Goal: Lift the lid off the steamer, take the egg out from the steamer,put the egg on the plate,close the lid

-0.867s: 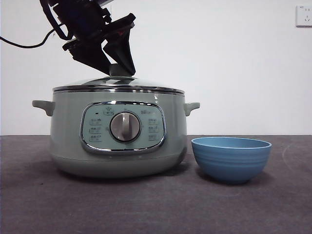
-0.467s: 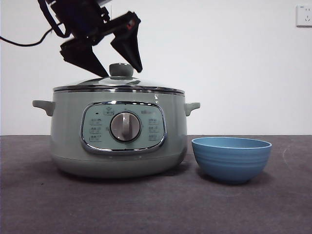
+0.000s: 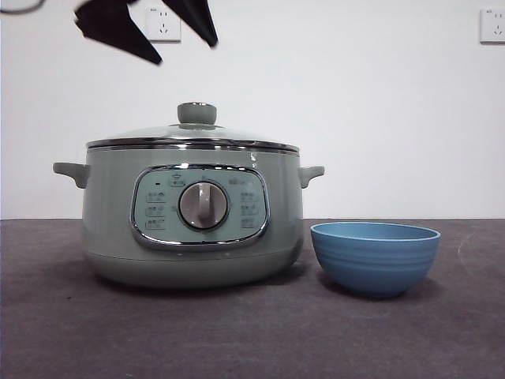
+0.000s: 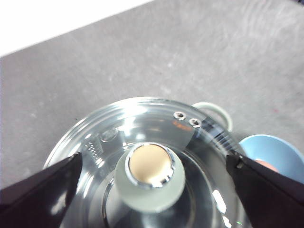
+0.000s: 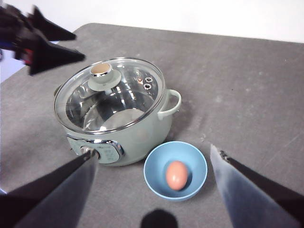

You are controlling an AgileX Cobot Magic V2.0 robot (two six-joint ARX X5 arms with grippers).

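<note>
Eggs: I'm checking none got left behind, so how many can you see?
1. The egg lies in the plate beside the steamer. Through the lid, the visible part of the steamer's inside shows none, though the knob and reflections could hide some.

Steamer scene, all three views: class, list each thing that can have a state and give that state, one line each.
lid: closed, seated on the steamer
steamer: upright on the table, covered, no egg visible inside
egg: lying in the plate
plate: upright beside the steamer, holding the egg
left pincer: open, above the lid's knob, empty
right pincer: open, high above, empty
</note>
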